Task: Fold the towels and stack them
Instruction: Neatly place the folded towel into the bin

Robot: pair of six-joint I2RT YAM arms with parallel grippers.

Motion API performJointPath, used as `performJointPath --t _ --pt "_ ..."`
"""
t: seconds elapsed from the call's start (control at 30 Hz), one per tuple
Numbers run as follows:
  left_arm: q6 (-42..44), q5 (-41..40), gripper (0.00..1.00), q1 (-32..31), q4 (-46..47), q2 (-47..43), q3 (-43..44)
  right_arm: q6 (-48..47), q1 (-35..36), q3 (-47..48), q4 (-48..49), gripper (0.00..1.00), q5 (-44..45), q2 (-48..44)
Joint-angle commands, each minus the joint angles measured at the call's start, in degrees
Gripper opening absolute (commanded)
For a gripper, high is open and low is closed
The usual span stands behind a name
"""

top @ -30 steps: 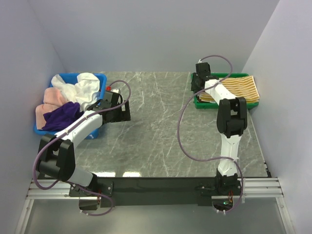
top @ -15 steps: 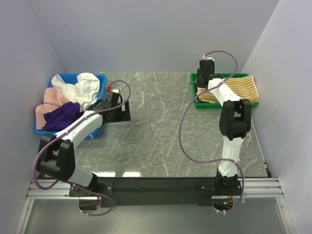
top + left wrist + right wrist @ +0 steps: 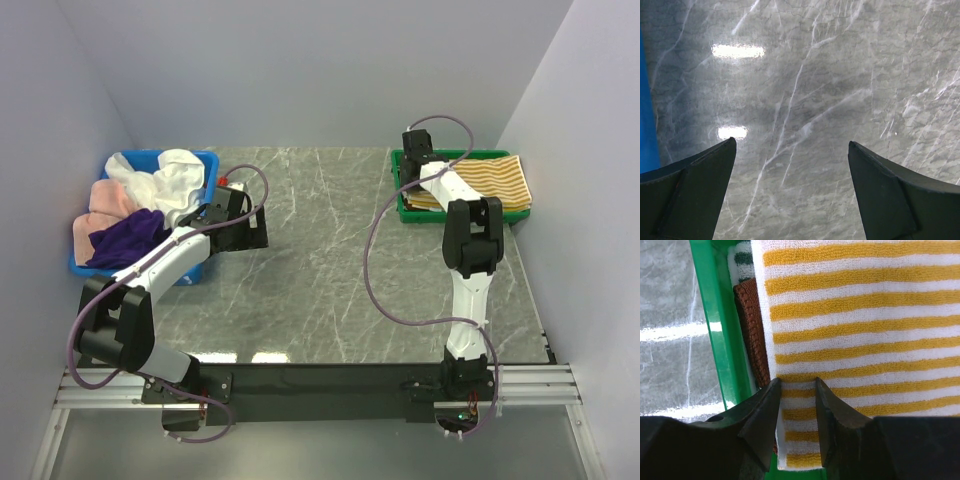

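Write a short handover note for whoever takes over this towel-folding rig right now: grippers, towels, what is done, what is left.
Left gripper: open, empty, over the table beside the blue bin.
Right gripper: jaws narrowly apart at an edge of the yellow-striped towel; whether it pinches the cloth cannot be told.
Towels: the yellow-striped towel lies on top in the green tray, over a brown towel and a dark-striped towel. A white towel, pink towel and purple towel lie crumpled in the bin.
Done: at least three stacked.
Left: fold and stack the bin's towels.
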Motion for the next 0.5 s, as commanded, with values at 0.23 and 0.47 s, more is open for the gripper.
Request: performJointPath --t 0.23,0.47 --pt "0.61 0.86 0.99 0.02 0.49 -1.5 0.51 -1.16 0.12 2.93 -2.57 0.49 -3.73 0.64" --pt "0.78 0.95 0.99 0.02 0.4 -1.24 0.6 -1.69 0.03 2.67 -2.57 0.48 1.09 0.81"
